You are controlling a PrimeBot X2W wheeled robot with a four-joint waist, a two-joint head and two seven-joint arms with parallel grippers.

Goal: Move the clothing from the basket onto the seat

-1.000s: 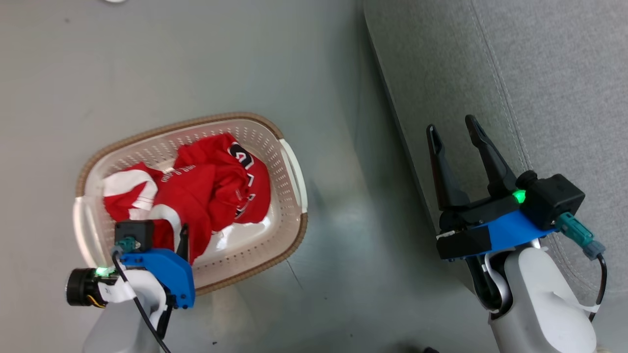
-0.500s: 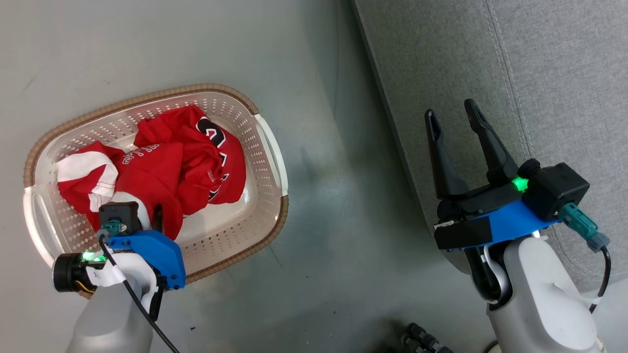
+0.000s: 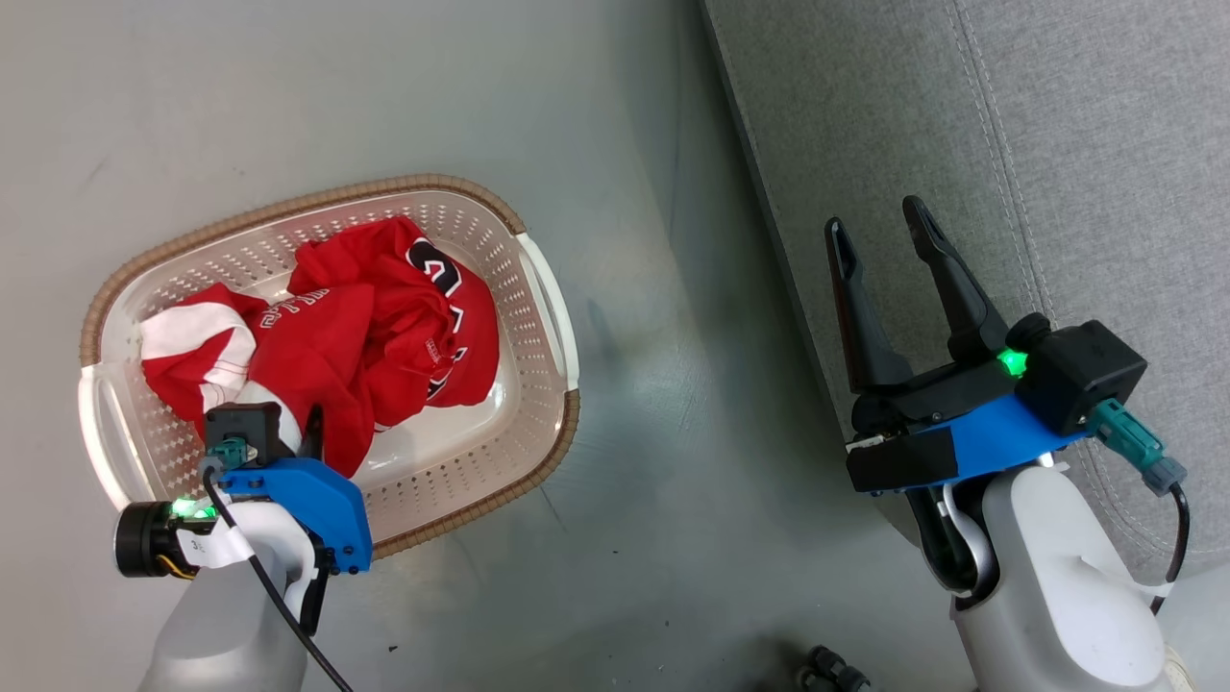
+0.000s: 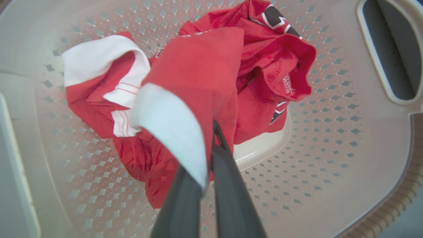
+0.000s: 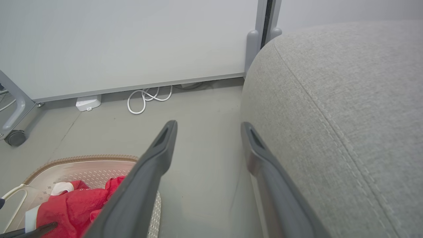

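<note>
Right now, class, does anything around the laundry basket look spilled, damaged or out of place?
Nothing stands out. The red sports garments lie crumpled inside the upright laundry basket, and the left gripper's fingers pinch a white-trimmed fold.

White lettering and black, white-edged figures mark the clothing [image 3: 384, 356], left of centre. Creases leave none legible.

A grey floor [image 3: 384, 96] runs to a pale wall panel [image 5: 132, 43]. At its foot lies a looped white cable [image 5: 145, 99], a small white box [image 5: 88, 102] just beside it, a dark caster [image 5: 15, 138] well apart.
</note>
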